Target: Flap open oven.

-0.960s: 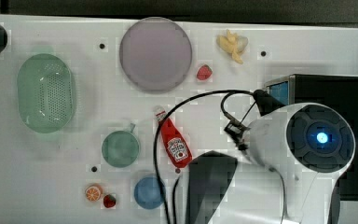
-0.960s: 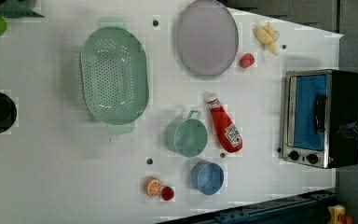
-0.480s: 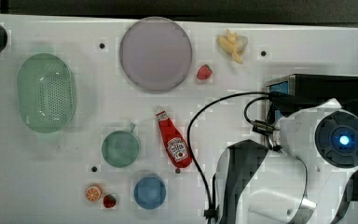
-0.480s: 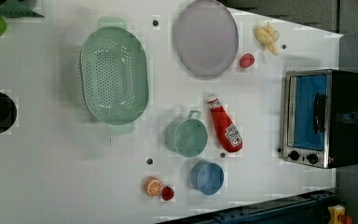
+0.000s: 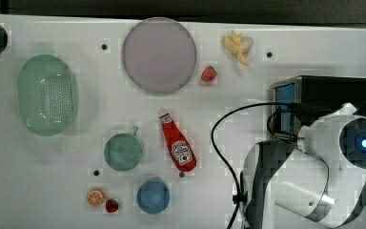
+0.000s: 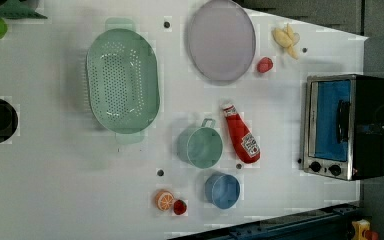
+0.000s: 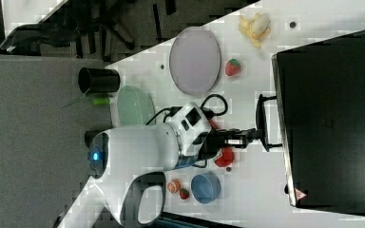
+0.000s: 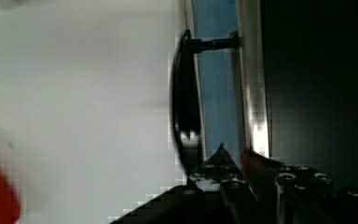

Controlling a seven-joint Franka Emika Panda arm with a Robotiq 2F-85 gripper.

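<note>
Reaching one oven [image 7: 330, 123], pincer [image 7: 253, 134] narrow at its handle [image 7: 261, 122], two cups, one ketchup bottle [image 5: 177, 146].

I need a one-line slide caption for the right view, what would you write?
Robot arm's gripper reaches the black handle of the closed oven.

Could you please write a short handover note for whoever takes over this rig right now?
Pincer: nearly shut, reaching at the oven's door handle in the right view; contact cannot be told.
Oven: at the table's edge, on the left view's right, door shut, handle against the blue glass.
Done: approach to the handle.
Left: flap the door down and open.
</note>
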